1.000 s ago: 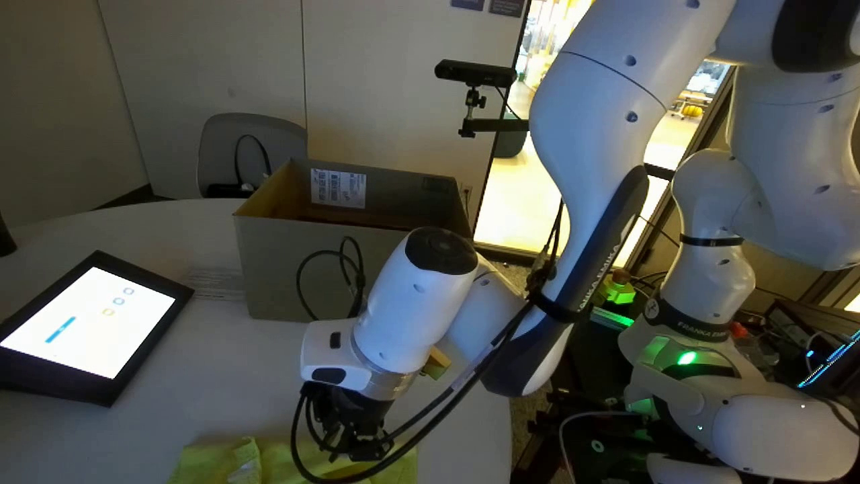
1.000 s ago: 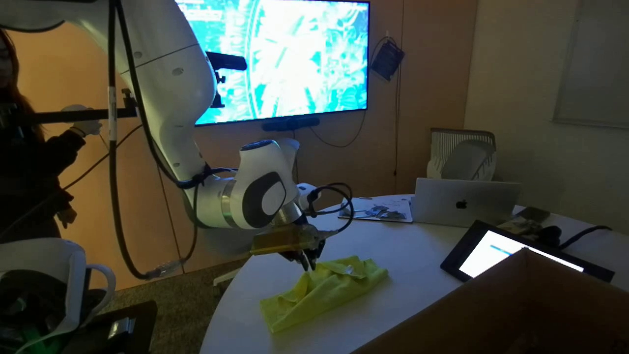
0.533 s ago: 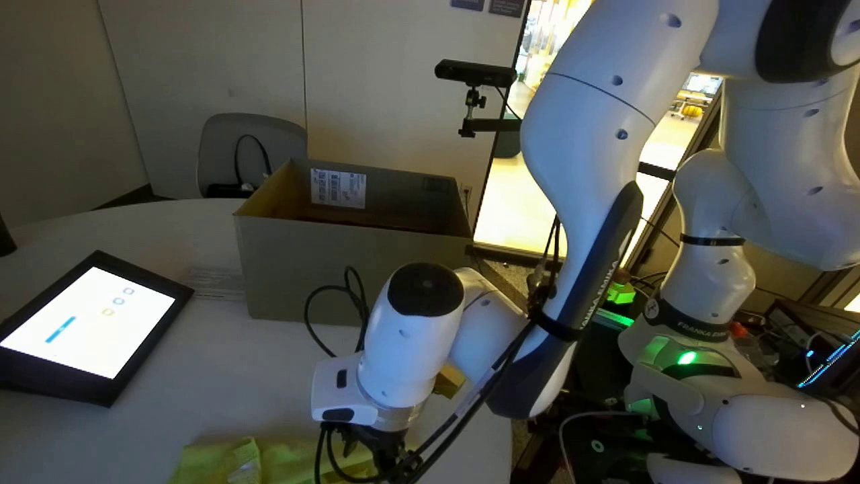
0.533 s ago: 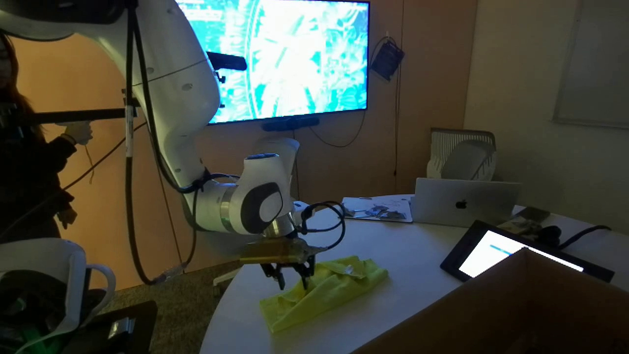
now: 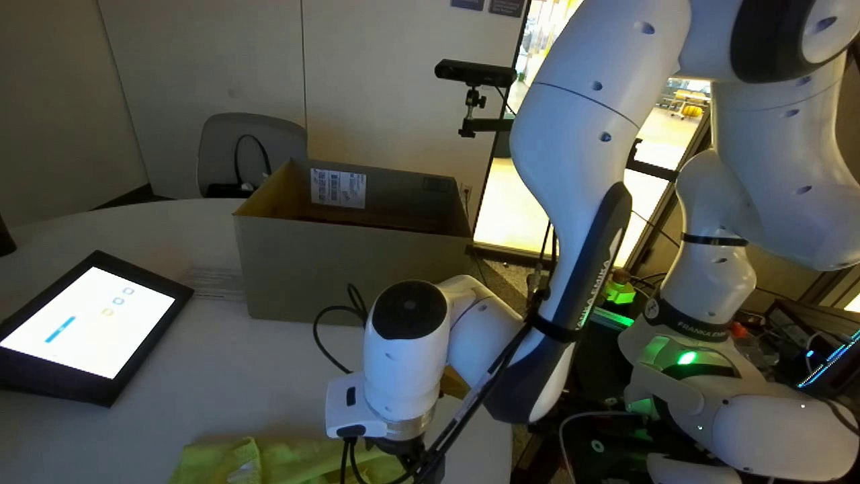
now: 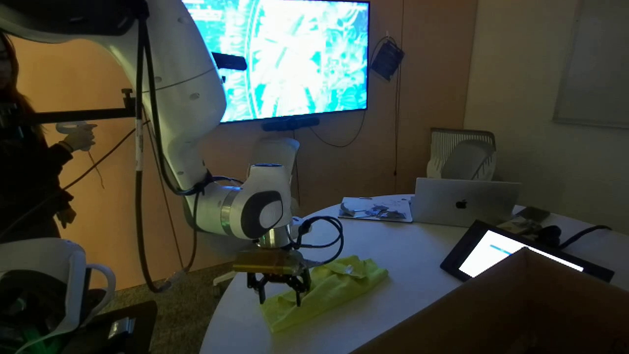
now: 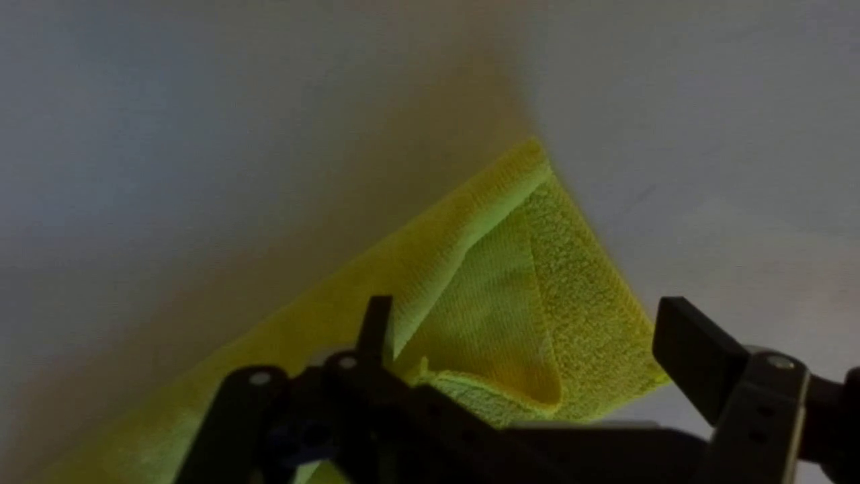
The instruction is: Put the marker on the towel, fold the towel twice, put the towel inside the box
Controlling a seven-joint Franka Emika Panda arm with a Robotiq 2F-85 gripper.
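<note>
Gripper (image 6: 280,302) spread wide over the folded towel (image 6: 330,296)

In an exterior view the gripper points down over the near left end of the yellow-green towel, its jaws well apart. The wrist view has a corner of the cloth between them: the jaw at the left of that view overlaps the towel, while the jaw at the right stands just beside the towel's edge. Whether either one touches the cloth cannot be told.

The towel lies on the desk (image 6: 413,255) in loose layers, running from near left to far right in that exterior view. A small whitish patch (image 6: 349,269), too small to make out, shows on it toward the far right.

The brown cardboard box (image 5: 302,269) appears in both exterior views, apart from the towel. A white label (image 5: 338,188) is fixed to the inside of its far wall. A black-framed tablet (image 5: 80,323) with a bright screen rests on the desk, left of the box. In an exterior view a silver laptop (image 6: 462,202) stands on the far part of the desk, and a person (image 6: 29,172) in dark clothes stands at the left edge.
</note>
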